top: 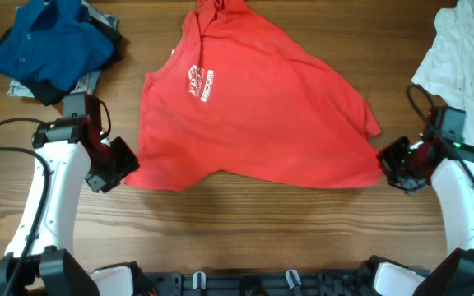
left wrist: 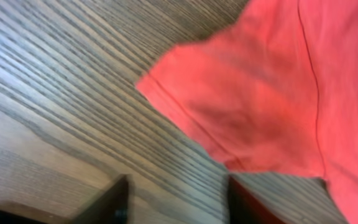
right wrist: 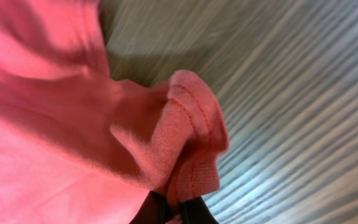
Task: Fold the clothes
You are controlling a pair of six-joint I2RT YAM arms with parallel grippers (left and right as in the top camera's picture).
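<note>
The red T-shirt (top: pixel 253 107) with white lettering lies spread across the middle of the table. My left gripper (top: pixel 123 168) is open and empty, just off the shirt's lower left corner; in the left wrist view the fingers (left wrist: pixel 176 202) stand apart over bare wood, with the shirt's corner (left wrist: pixel 253 106) just beyond them. My right gripper (top: pixel 388 164) is shut on the shirt's lower right corner; the right wrist view shows the hem (right wrist: pixel 191 143) bunched between the fingers (right wrist: pixel 178 211). The blue collared shirt (top: pixel 44 41) lies at the back left. The white garment (top: pixel 459 57) lies at the back right.
The blue shirt rests on a heap of darker and patterned clothes (top: pixel 56 82). The wooden table (top: pixel 245 230) shows bare in front of the red shirt. A black rail (top: pixel 245 284) runs along the front edge between the arm bases.
</note>
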